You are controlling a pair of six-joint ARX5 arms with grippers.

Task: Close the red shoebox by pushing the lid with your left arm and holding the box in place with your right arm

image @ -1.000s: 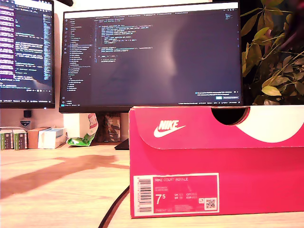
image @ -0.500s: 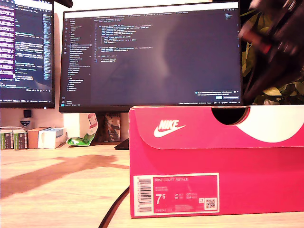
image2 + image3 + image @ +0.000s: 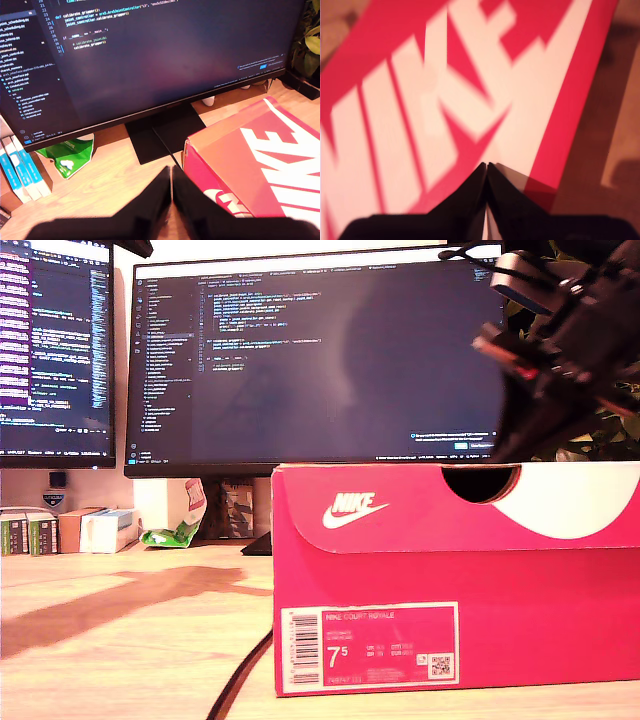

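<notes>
The red shoebox (image 3: 450, 570) stands on the desk at the exterior view's right, its lid (image 3: 400, 510) lying down flat on it. A dark, blurred arm reaches down from that view's top right, and my second gripper (image 3: 503, 445) hangs just above the lid's far edge. In the second wrist view this gripper (image 3: 486, 167) is shut with nothing held, close over the lid's white lettering (image 3: 445, 100). My first gripper (image 3: 170, 172) is also shut and empty, above the desk beside a corner of the shoebox (image 3: 235, 160). It does not show in the exterior view.
A large monitor (image 3: 320, 360) stands right behind the box on its dark stand (image 3: 160, 130), with another monitor (image 3: 55, 350) at the exterior view's left. Small cartons (image 3: 70, 530), a green packet (image 3: 170, 533), a plant (image 3: 575, 370) and a dark cable (image 3: 235, 680) lie around.
The arm came into the exterior view from the top right and dropped lower and leftward over the box. The box has hardly shifted.
</notes>
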